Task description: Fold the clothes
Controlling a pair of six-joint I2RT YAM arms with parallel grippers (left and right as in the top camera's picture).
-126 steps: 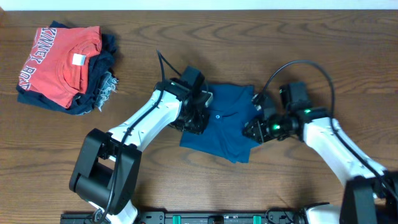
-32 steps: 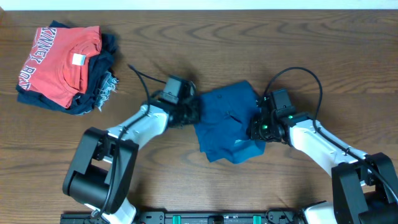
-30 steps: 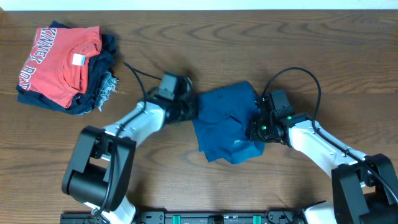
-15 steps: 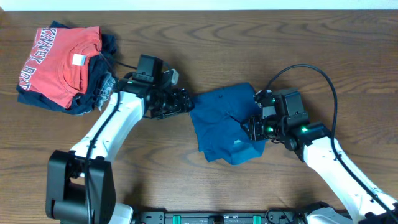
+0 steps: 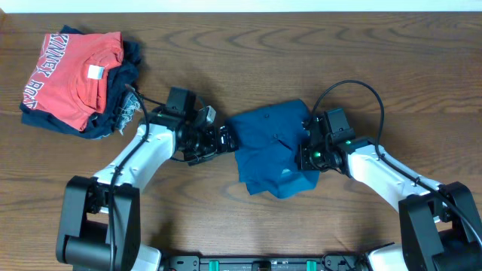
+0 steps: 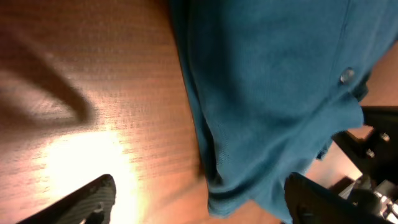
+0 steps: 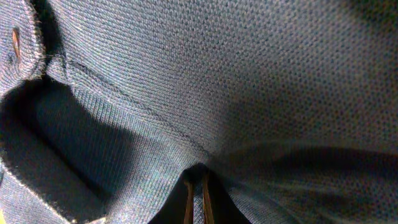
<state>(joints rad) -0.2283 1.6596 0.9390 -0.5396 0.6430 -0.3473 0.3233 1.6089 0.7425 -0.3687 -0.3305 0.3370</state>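
Observation:
The clothes (image 5: pixel 271 147) are one deep-blue garment, lying loosely folded and rumpled on the wooden table (image 5: pixel 248 45) at the centre. My left gripper (image 5: pixel 224 140) is open at the garment's left edge. In the left wrist view its fingers (image 6: pixel 93 200) stand far apart, and the blue cloth's (image 6: pixel 273 81) hem lies loose between them, not gripped. My right gripper (image 5: pixel 306 156) sits on the garment's right side. In the right wrist view the gripper (image 7: pixel 196 198) is shut on a thin pinch of blue knit fabric (image 7: pixel 249 74).
A folded red T-shirt (image 5: pixel 71 75) with white lettering lies on a dark navy denim piece (image 5: pixel 124 109) at the back left of the table. Black cables arc over both arms. The garment has a small button (image 6: pixel 347 75) near its placket.
My left gripper let go of the garment's left edge, opened wide, swung left and came back to that edge. My right gripper closed on the fabric.

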